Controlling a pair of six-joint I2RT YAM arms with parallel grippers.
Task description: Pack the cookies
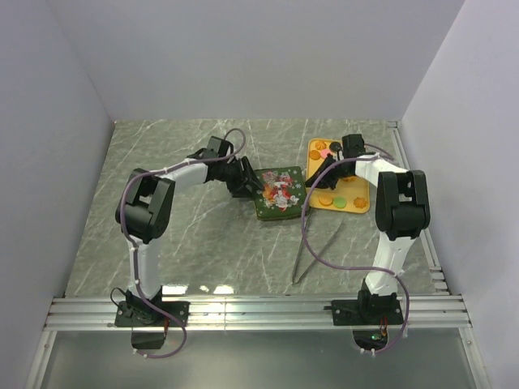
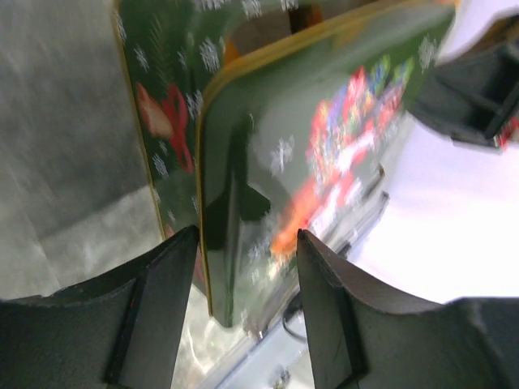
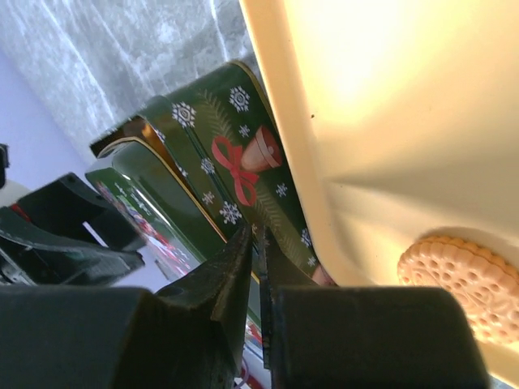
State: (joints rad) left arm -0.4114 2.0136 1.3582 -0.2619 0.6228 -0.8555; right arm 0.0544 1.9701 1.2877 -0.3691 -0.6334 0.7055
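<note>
A green Christmas tin (image 1: 280, 193) sits mid-table, its picture lid (image 2: 316, 121) lying askew over the base (image 2: 162, 121). My left gripper (image 1: 246, 185) is at the tin's left side. Its jaws (image 2: 246, 235) are open and straddle the lid's near corner, with a gap on the right. My right gripper (image 1: 312, 188) is shut, its tips (image 3: 258, 235) against the tin's side wall (image 3: 243, 154), between tin and yellow tray (image 1: 361, 185). Cookies lie on that tray: orange (image 1: 324, 201), green (image 1: 341, 200) and pink (image 1: 322, 151). One pale orange cookie (image 3: 458, 284) is close by.
Thin metal tongs (image 1: 318, 253) lie on the marble tabletop in front of the tray. Grey walls close in on the left, back and right. A metal rail (image 1: 259, 312) with both arm bases runs along the near edge.
</note>
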